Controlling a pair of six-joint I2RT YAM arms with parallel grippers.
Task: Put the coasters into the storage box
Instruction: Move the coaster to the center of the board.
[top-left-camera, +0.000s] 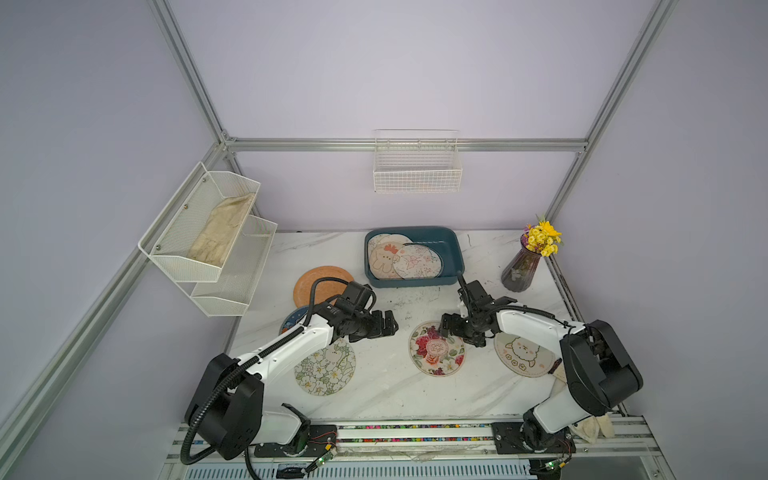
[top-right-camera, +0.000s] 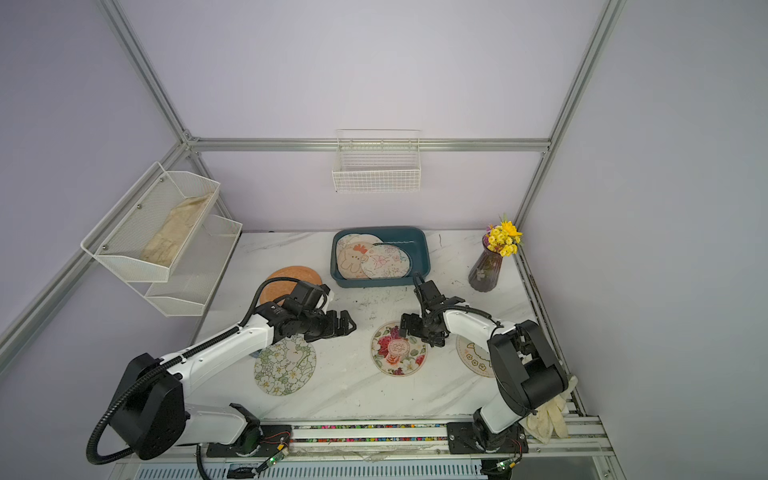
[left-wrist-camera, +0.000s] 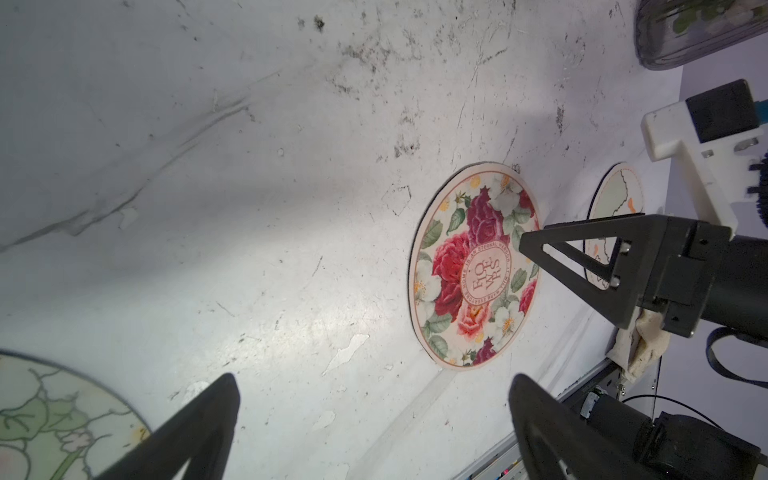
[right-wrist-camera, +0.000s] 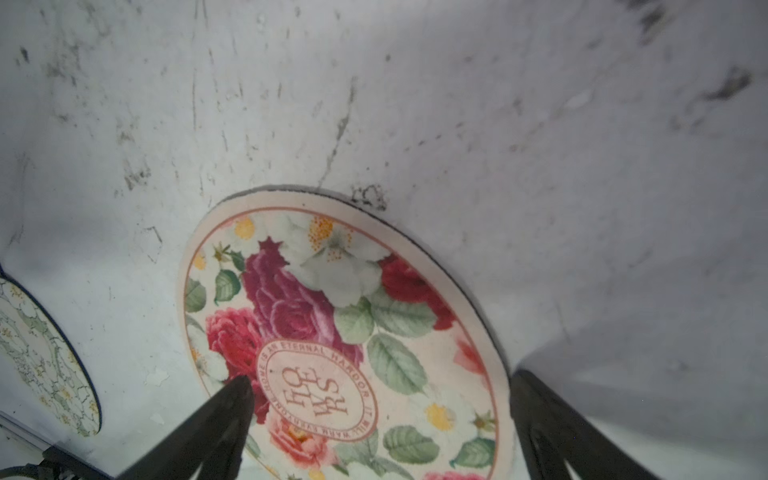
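The rose coaster (top-left-camera: 435, 353) lies flat on the table (top-left-camera: 386, 382), with its far right edge right beneath the right gripper (top-left-camera: 448, 328), whose jaws stand wide apart and empty. The left gripper (top-left-camera: 388, 325), also spread and empty, is farther off. Being round, the coaster offers no preferred axis. The storage box (top-left-camera: 449, 249) sits beyond, with bare table between.

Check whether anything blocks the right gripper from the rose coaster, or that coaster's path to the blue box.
Nothing visible does. The right gripper hangs open over the rose coaster, and only bare table lies between that coaster and the storage box.
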